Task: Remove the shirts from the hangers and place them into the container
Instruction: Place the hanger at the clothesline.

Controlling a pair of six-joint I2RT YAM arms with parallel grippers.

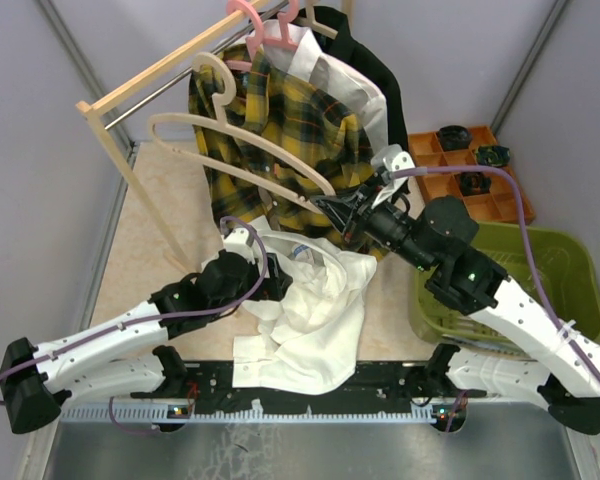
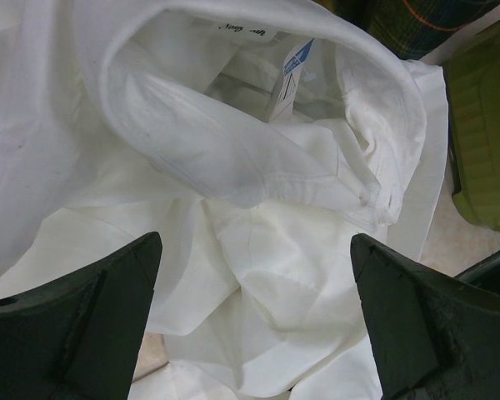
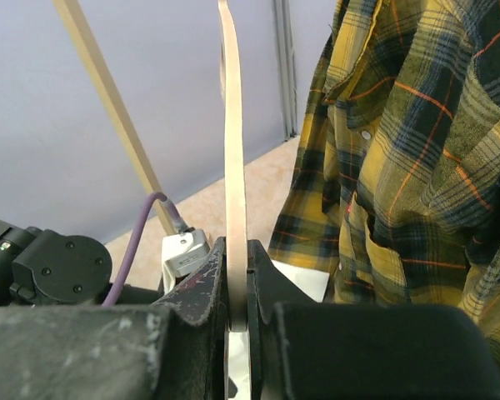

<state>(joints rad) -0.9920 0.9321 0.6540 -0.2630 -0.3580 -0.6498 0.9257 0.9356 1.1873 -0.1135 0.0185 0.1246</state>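
1. Because the white shirt [image 1: 310, 320] lies off its hanger in a crumpled heap on the counter [image 1: 165, 245], nearest my bases, my left hand [image 2: 257, 250] hovers directly over its collar. The fingers are spread wide and touch nothing.
2. Left arm pose: stretched low across the counter, wrist pitched down at the cloth. I judge it is placed for a pinch at the collar fold.
3. My right hand [image 3: 237, 267] is pressed together on the pale beige hanger [image 3: 232, 125], pinching its thin edge between both pads. I judge this holds the bare hanger clear of the shirt.
4. Right arm pose: folded above the container [image 1: 560, 262], forearm reaching toward centre, hand raised off the counter.
5. The container sits at my right, near the white shirt, with no shirt visible inside.
6. Farthest off, the plaid shirt [image 1: 270, 120] hangs from the rack [image 1: 140, 82], not yet removed.
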